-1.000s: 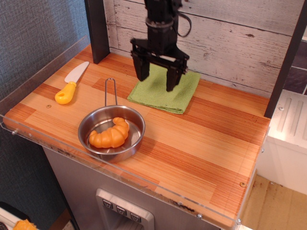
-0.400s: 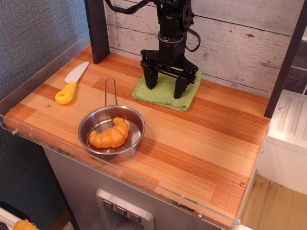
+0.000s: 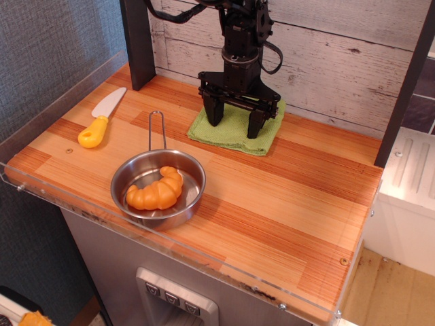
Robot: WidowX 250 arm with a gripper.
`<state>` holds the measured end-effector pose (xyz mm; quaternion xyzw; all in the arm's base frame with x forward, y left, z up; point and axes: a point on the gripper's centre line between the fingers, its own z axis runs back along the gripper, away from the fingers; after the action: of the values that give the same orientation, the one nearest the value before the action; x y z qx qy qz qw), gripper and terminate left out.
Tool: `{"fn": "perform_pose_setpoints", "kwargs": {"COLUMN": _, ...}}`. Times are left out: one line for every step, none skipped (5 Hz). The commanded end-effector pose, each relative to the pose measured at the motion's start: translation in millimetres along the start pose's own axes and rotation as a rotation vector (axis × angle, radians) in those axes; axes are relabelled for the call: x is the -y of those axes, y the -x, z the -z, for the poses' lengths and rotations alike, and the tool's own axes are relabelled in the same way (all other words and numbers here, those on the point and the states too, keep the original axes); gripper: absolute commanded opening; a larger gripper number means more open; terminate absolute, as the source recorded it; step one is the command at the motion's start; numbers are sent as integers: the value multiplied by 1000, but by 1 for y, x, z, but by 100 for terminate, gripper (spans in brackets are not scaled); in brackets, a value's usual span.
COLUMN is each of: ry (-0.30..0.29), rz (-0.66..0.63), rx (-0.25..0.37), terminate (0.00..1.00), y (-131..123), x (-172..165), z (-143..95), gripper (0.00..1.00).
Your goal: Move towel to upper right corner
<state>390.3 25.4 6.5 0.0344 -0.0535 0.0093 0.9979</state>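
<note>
The lime-green folded towel lies flat on the striped wood tabletop near the back wall, about mid-width. My black gripper stands straight over it, open, with its two fingertips down on or just above the cloth, one near the left edge and one near the right. The back part of the towel is hidden behind the gripper. The upper right corner of the tabletop, by the grey planks and the dark post, lies to the right of the towel.
A steel pan with a long handle holds an orange croissant in front of the towel. A yellow-handled toy knife lies at the left. A clear plastic rim edges the front and left. A dark post stands at the back left.
My gripper has moved back and lowered onto the towel. The towel has slid back and slightly right, toward the wall, and still lies flat.
</note>
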Motion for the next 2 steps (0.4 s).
{"fn": "perform_pose_setpoints", "kwargs": {"ry": 66, "rz": 128, "rx": 25, "terminate": 0, "y": 3, "x": 65, "z": -17, "gripper": 100}}
{"fn": "perform_pose_setpoints", "kwargs": {"ry": 77, "rz": 216, "rx": 41, "terminate": 0, "y": 1, "x": 110, "z": -21, "gripper": 100}}
